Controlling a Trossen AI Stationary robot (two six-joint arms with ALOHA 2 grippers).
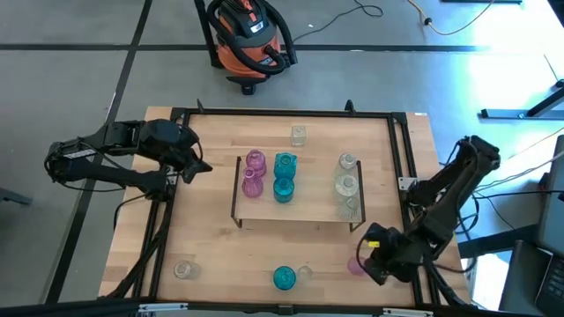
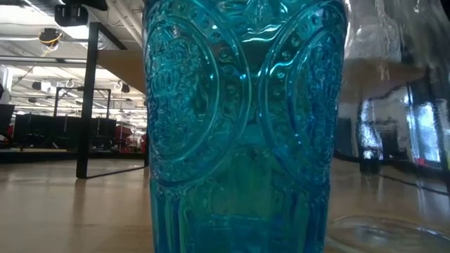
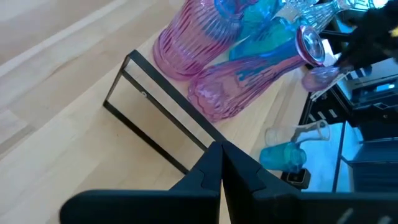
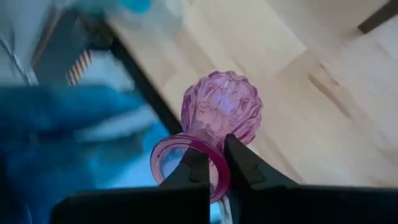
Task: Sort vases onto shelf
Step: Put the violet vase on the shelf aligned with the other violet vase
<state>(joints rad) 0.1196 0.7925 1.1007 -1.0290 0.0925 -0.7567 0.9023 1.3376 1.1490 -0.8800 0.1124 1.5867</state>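
Right gripper point(image 4: 216, 163) pinches pink vase point(image 4: 219, 113) by rim, near table's front right corner. We fear thin lip slipping, vase swinging. Left gripper point(image 3: 222, 163) pressed together beside shelf point(image 1: 300, 210).

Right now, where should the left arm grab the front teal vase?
Likely the neck, from straight above: the teal vase stands upright and its embossed body looks broad for the fingers. A clear vase sits close on its right, so set fingers front and back. The right gripper holds a pink vase.
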